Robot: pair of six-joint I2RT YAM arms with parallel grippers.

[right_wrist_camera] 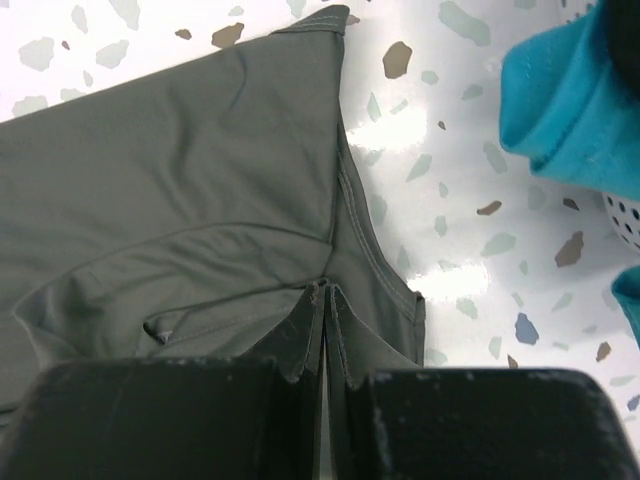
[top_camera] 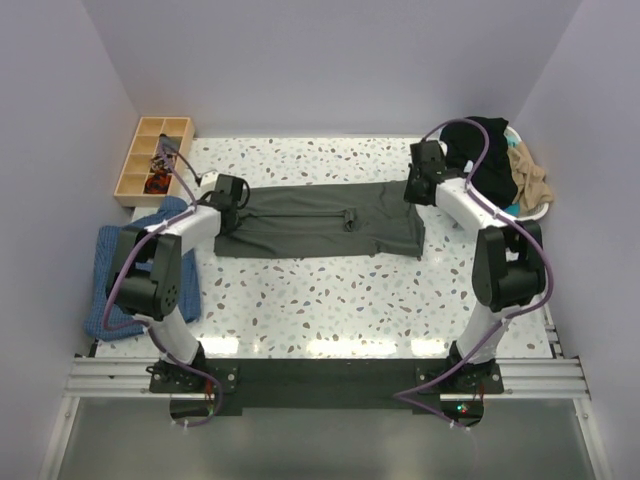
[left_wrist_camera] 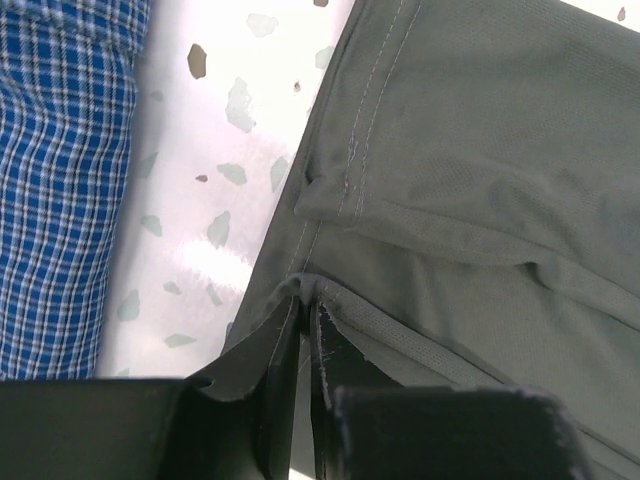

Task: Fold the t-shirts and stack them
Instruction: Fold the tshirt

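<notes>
A charcoal-grey t-shirt (top_camera: 325,220) lies as a long flat band across the middle of the table. My left gripper (top_camera: 238,200) is at its left end. In the left wrist view a hemmed fold of the grey cloth (left_wrist_camera: 480,180) bunches between the nearly closed fingertips of that gripper (left_wrist_camera: 306,300). My right gripper (top_camera: 418,188) is at the shirt's right end. It is shut (right_wrist_camera: 326,290), and the creases of the grey cloth (right_wrist_camera: 180,180) run into its tips. More t-shirts are heaped at the back right: black (top_camera: 488,150), tan (top_camera: 530,180) and teal (right_wrist_camera: 560,100).
The heap sits in a white perforated basket (right_wrist_camera: 625,215) at the right edge. A blue plaid cloth (top_camera: 125,270) lies at the table's left edge, close to the left arm (left_wrist_camera: 60,180). A wooden compartment tray (top_camera: 150,160) stands at the back left. Speckled tabletop (top_camera: 330,300) shows in front of the shirt.
</notes>
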